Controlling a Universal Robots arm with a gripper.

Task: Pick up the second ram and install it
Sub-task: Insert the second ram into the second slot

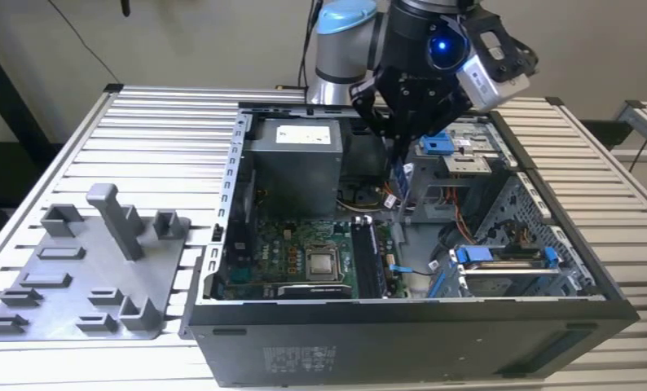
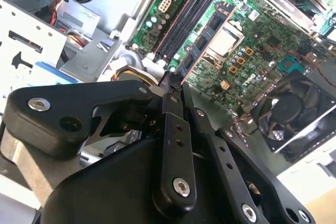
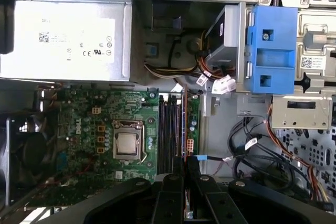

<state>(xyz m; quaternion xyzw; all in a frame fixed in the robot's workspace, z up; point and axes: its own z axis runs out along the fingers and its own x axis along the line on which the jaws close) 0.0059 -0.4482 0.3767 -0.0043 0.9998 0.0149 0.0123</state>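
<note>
One arm, one gripper (image 1: 398, 161), reaching down into one open case (image 1: 411, 318) that lies on a slatted table (image 1: 138, 122).

Jaws: closed on the ram (image 2: 207, 35). In the second wrist view the two fingers (image 2: 173, 129) pinch the stick's near end and the rest juts out past the tips. Three dark chips can be counted on the face that shows.

Ram, exterior view: one stick (image 1: 403, 183), pale blue-grey, hanging from the fingertips inside the case. It is above the board (image 1: 280, 244), not seated.

Ram, first wrist view: seen edge-on as a thin orange-brown line (image 3: 184, 124) above the gripper (image 3: 185, 167). The line runs parallel with the slots (image 3: 169, 129), on their side away from the processor (image 3: 127, 145).

Slots: one bank of long dark rows. I cannot count them exactly, or tell whether any is filled.

Other counts inside the case:
- One square silver processor, bare in its socket.
- One black fan (image 2: 286, 111) at the board's edge.
- One grey power supply (image 3: 63, 40).
- Blue bracket (image 1: 437, 145) beside the gripper, and a second blue bracket (image 1: 473, 255) nearer the front wall, so two in all.

Outside the case, toward the exterior view's left: one grey tray (image 1: 63, 285) with one tall post (image 1: 112, 216) and several low blocks. It sits well apart from the gripper.
</note>
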